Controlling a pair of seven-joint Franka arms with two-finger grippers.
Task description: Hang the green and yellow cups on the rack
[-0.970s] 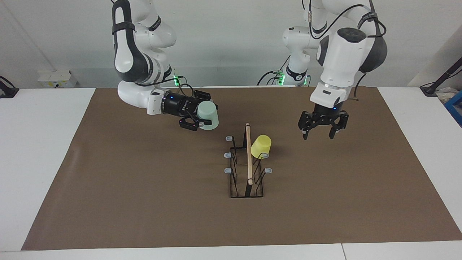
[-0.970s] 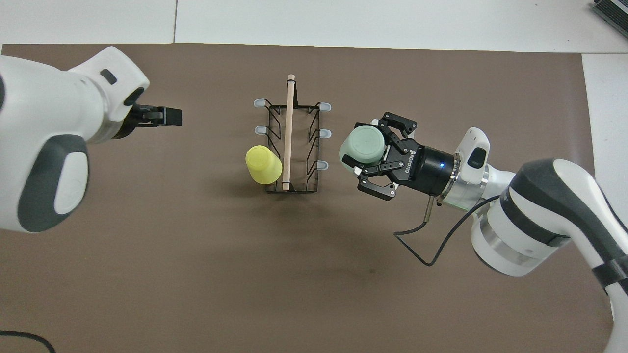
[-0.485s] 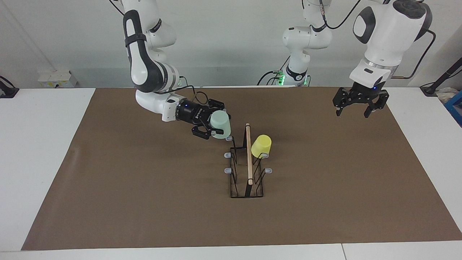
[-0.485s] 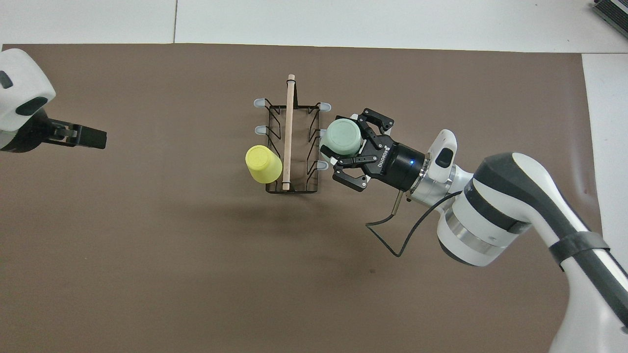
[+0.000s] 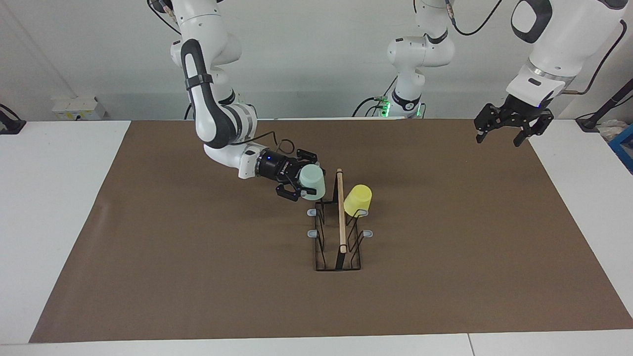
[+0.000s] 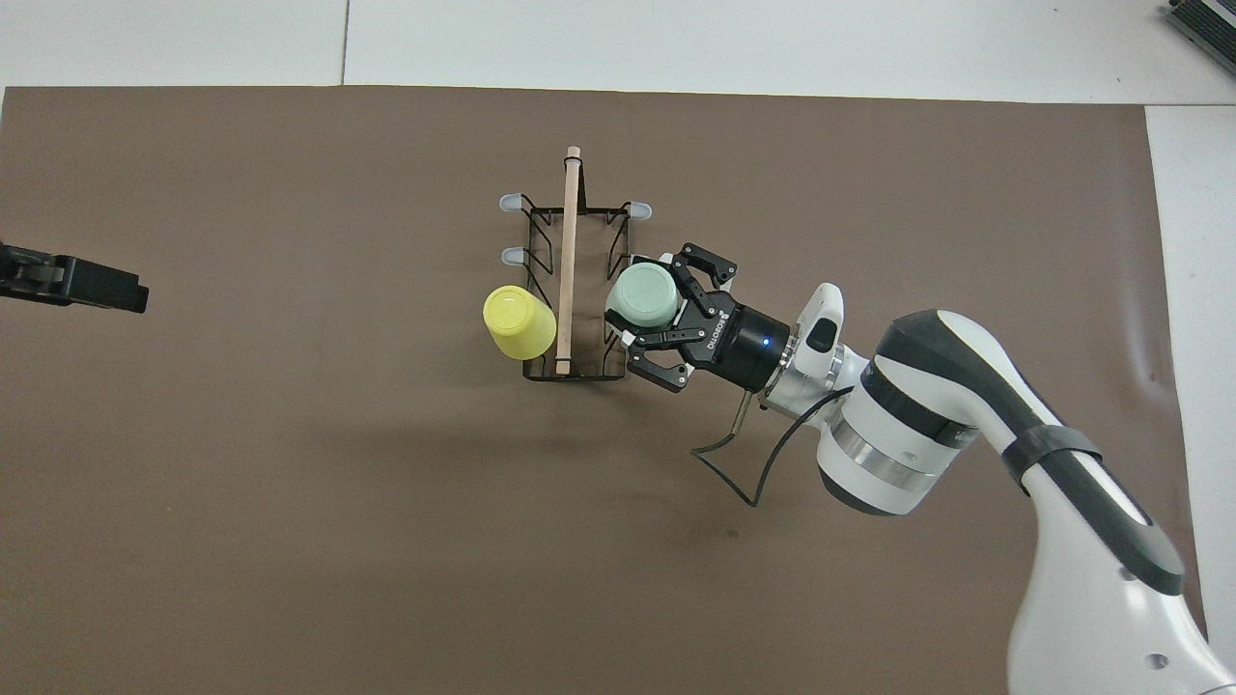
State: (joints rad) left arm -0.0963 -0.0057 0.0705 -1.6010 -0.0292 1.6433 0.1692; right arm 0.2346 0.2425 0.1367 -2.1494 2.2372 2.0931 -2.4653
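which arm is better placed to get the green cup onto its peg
Right. Its end effector holds the green cup at the rack, near a peg. The left end effector hangs open, apart from it; the yellow cup is hung.

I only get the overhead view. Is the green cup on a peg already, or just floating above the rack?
Observer: In the facing view, the right gripper holds the green cup up at the rack. The cup hides the peg tip nearest the robots; the cup is not seated yet.
Visitor: And the black thing at the edge?
Observer: That is the left gripper, open and raised over the edge of the mat, waiting.
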